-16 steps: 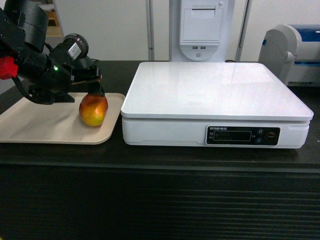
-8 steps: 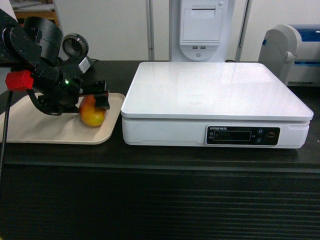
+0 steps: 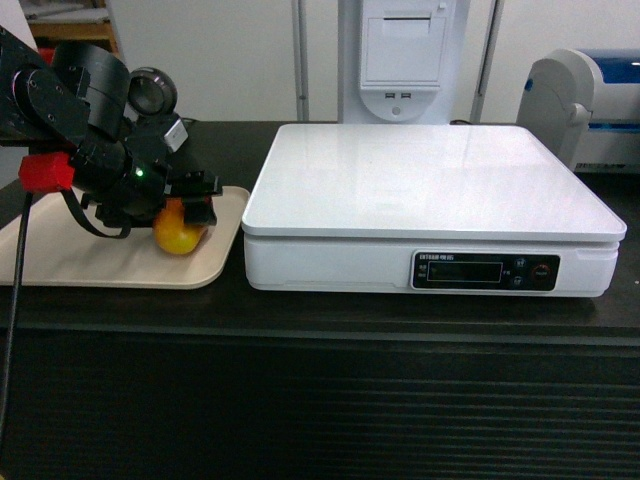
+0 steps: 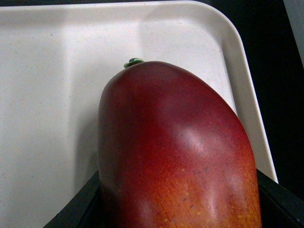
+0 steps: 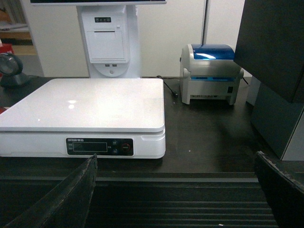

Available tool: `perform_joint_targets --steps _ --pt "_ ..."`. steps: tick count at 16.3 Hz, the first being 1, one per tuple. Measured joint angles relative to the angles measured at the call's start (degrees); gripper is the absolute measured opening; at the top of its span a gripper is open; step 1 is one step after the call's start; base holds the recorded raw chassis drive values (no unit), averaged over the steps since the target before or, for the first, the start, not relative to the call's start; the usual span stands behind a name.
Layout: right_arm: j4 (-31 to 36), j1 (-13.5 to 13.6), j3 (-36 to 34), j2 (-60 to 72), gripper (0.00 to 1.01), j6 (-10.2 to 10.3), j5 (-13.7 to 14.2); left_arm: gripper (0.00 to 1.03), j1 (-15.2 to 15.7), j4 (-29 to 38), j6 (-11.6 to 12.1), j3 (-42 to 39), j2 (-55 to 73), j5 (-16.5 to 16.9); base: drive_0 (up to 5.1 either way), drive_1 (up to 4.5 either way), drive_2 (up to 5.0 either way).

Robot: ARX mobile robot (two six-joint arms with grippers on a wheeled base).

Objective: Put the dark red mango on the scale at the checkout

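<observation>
The dark red mango [image 4: 175, 152] sits on the beige tray [image 3: 60, 255], right between the left gripper's [image 3: 190, 205] fingers, one dark finger [image 4: 78, 209] low on its left, the other low on its right; they flank it closely, though whether they press the skin I cannot tell. Its green stem nub points away from the wrist. To the gripper's right, just beside the tray, the white scale [image 3: 430, 190] stands on the black checkout [image 3: 320, 310]. The right gripper [image 5: 175, 199] hangs spread wide, holding nothing, facing the scale's display.
</observation>
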Motion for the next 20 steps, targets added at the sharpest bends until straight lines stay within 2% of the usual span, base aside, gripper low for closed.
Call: perform_joint_targets --steps 3,5,10,15,20 --pt "0.0 0.0 0.0 0.0 0.98 0.0 0.0 0.67 -0.04 2.29 1.51 -4.85 -2.82 -0.07 0.0 0.0 0.0" --pt "0.0 0.0 0.0 0.0 0.98 0.0 0.0 0.67 -0.15 5.49 3.32 -9.64 -6.12 -1.33 0.0 0.0 0.0" --pt "-0.02 0.0 0.0 0.0 0.98 0.0 0.0 0.66 -1.29 14.82 8.26 -24.7 -24.9 -1.09 0.0 0.0 0.0" --pt "0.0 0.0 0.0 0.0 0.98 0.0 0.0 0.66 -6.86 17.0 11.58 -37.68 -41.13 2.23 0.0 0.0 0.0" --pt "0.0 0.0 0.0 0.0 0.98 0.0 0.0 0.66 -13.27 17.86 14.91 -39.39 -46.14 2.84 0.0 0.0 0.0"
